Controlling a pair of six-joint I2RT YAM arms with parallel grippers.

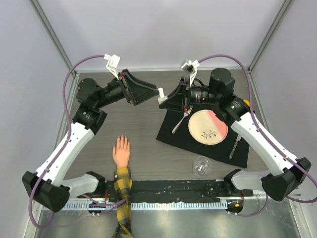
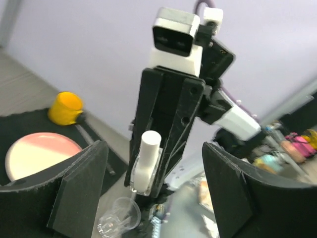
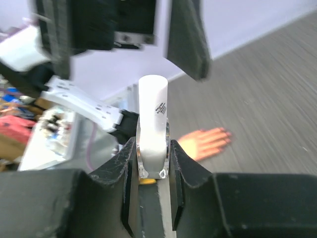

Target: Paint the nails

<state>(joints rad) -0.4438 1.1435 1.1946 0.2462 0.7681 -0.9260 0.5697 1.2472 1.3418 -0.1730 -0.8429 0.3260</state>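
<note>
A small white nail-polish bottle (image 1: 161, 95) (image 3: 152, 124) with its white cap on is held up above the table, my right gripper (image 1: 167, 102) (image 3: 152, 159) shut on its clear base. My left gripper (image 1: 152, 93) (image 2: 156, 186) faces it from the left, jaws wide open and empty. The bottle (image 2: 146, 161) shows between and just beyond the left fingers (image 2: 81, 191). The peach fake hand (image 1: 121, 151) (image 3: 205, 141) lies flat on the table, fingers pointing away, with a yellow-and-black plaid sleeve (image 1: 123, 196). Its nails (image 1: 121, 138) look pink.
A black mat (image 1: 171, 136) at the right carries a pink-and-cream plate (image 1: 209, 125), a fork (image 1: 181, 119) and a knife (image 1: 234, 146). A clear cup (image 1: 201, 165) lies near the mat's front edge. A yellow cup (image 2: 67, 108) stands behind the plate.
</note>
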